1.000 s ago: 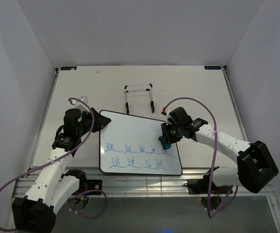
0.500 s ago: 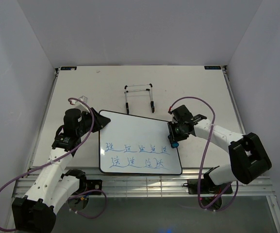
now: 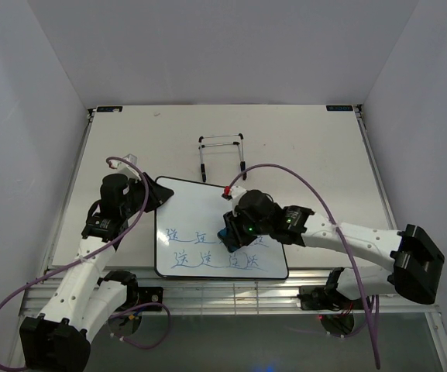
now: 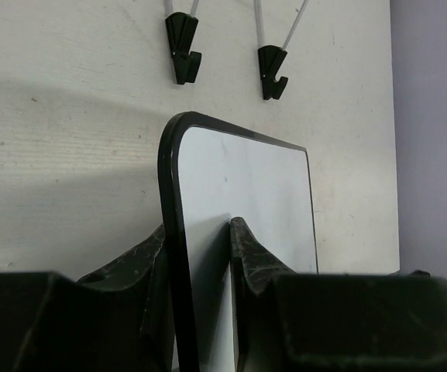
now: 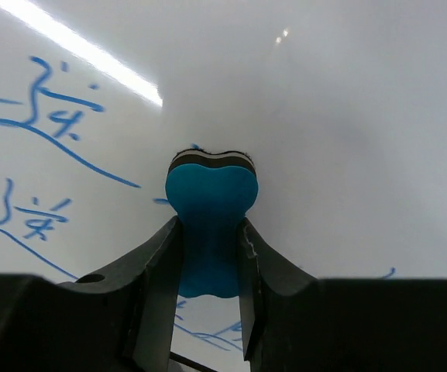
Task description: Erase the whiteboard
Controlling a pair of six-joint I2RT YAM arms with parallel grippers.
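The whiteboard [image 3: 200, 209] is tilted, its far side held up off the table, white with a thin black frame and two rows of blue handwriting along its near half. My left gripper [image 3: 155, 195] is shut on the board's far left corner; in the left wrist view the black edge [image 4: 170, 232] runs between the fingers. My right gripper [image 3: 231, 235] is shut on the small blue bone-shaped eraser [image 5: 211, 203] and presses its felt end on the board in the upper row of writing. Blue strokes [image 5: 49, 128] show to the eraser's left.
A thin silver wire stand [image 3: 221, 157] lies on the table just beyond the board; its two black hooks [image 4: 184, 48] show in the left wrist view. Purple cables loop over both arms. White walls close in the table on three sides.
My right arm swept left from the board's right edge to mid-board with the eraser. The board shifted slightly left. The left gripper kept its hold.
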